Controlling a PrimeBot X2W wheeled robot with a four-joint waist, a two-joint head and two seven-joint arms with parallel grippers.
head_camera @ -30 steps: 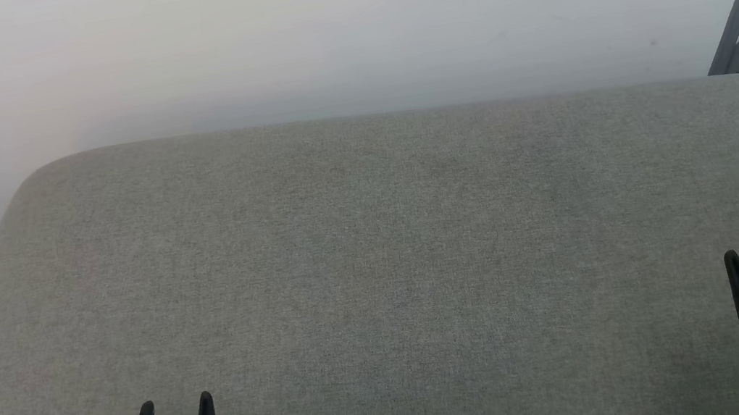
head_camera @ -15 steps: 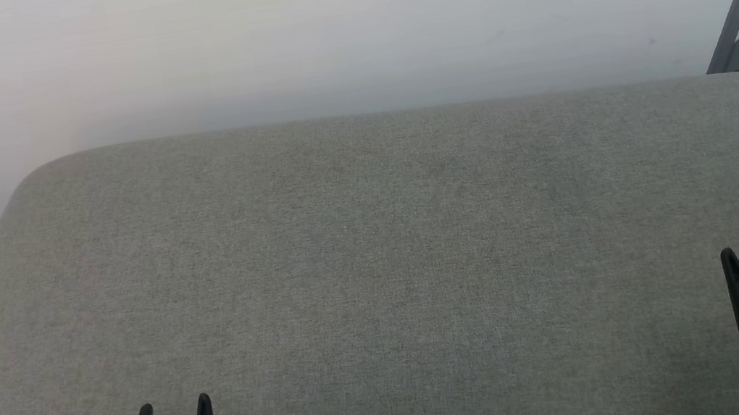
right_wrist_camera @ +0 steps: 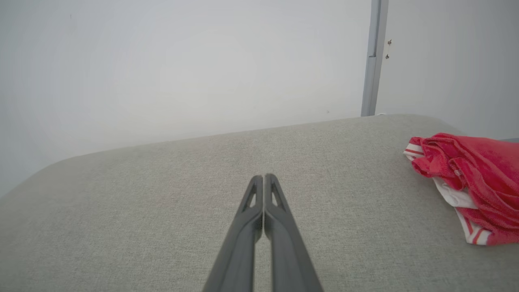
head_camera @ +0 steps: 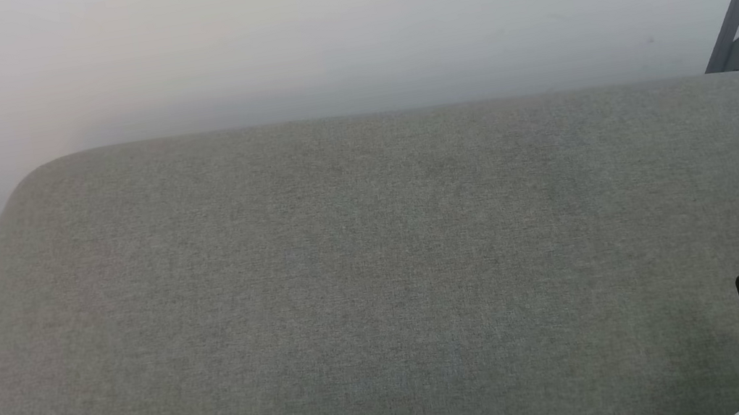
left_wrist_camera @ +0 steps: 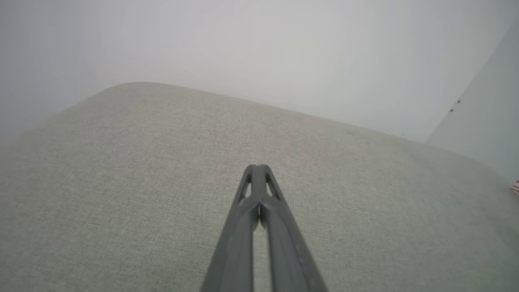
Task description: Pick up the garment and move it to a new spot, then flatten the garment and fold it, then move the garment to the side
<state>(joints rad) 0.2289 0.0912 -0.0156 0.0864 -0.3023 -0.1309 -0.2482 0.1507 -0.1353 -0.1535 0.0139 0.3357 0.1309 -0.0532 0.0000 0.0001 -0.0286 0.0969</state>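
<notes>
Garment place: the garment lies crumpled near the right end of the grey fabric-covered counter, apart from both arms. In the head view it is just a red-and-white scrap at the right edge.
Handling: we judge it soft, light and limp. It should sag and drape once lifted, is not fragile, and should catch a little on the counter's weave.
Hold: we would pinch a raised ridge of red cloth on top of the heap, or the striped trim on its near-left side. A single layer may drag the rest out unevenly.
Heading: it is bunched, so we cannot read neck or hem. One striped corner points toward the counter's middle.
Long axis: we cannot tell it for the shirt, because the heap runs off the right wrist view.
Left end effector: fingers pressed together, empty, over bare counter.
Right end effector: fingers pressed together, empty, with the garment off to its right.
</notes>
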